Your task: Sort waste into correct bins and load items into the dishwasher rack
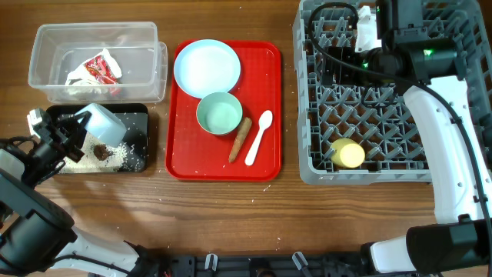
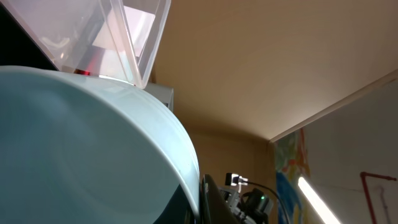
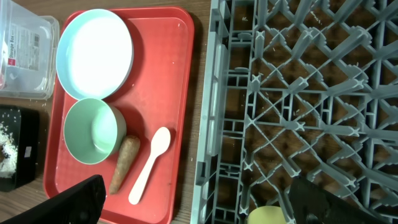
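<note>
My left gripper is shut on the light blue bowl and holds it tipped over the black tray, where white rice grains and a small brown lump lie. The bowl fills the lower left of the left wrist view. The red-and-white wrapper lies in the clear tub. The pale blue plate, green bowl, brown stick and white spoon sit on the red tray. The yellow cup lies in the grey rack. My right gripper is open and empty above the rack.
The right wrist view shows the rack's left wall beside the red tray, with the plate, green bowl, stick and spoon. Loose grains dot the wooden table.
</note>
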